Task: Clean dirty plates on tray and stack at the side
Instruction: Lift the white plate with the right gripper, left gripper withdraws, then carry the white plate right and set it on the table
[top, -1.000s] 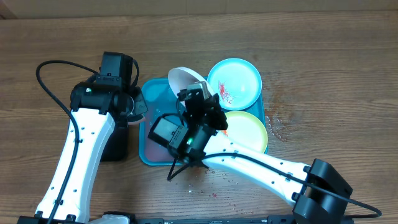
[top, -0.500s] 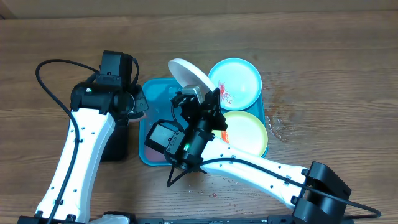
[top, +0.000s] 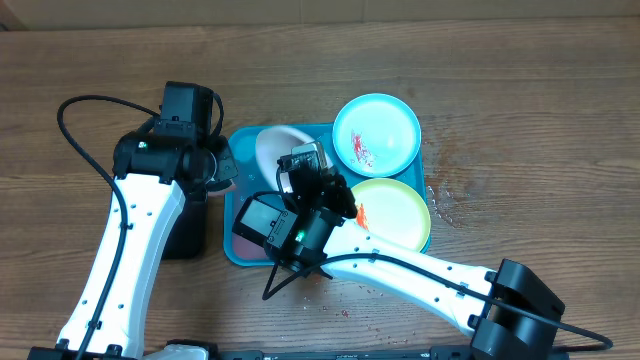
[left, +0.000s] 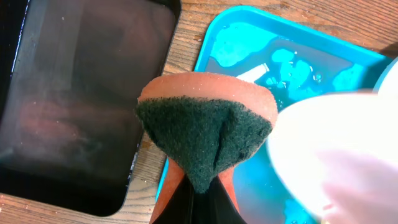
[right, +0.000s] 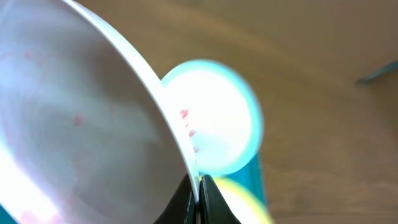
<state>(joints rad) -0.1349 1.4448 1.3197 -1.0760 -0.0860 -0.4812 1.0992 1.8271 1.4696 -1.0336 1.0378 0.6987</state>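
My right gripper (right: 198, 186) is shut on the rim of the cream plate (top: 277, 150), tilted above the teal tray (top: 243, 150); the plate fills the left of the right wrist view (right: 87, 118) and shows in the left wrist view (left: 336, 149). The light blue plate (top: 377, 134) with red smears and the yellow-green plate (top: 393, 211) lie on the tray's right side. My left gripper (left: 196, 202) is shut on an orange sponge with a green scouring face (left: 205, 127), just left of the cream plate, over the tray's left rim (left: 202, 59).
A black rectangular tray (left: 74, 99) lies left of the teal tray, under my left arm (top: 150, 170). Water wets the teal tray's floor. Red specks and wet spots mark the table to the right and front of the tray.
The cream plate has swung down and to the left from standing near the tray's back edge, now tilted lower over the tray near the sponge. The left arm has stayed still.
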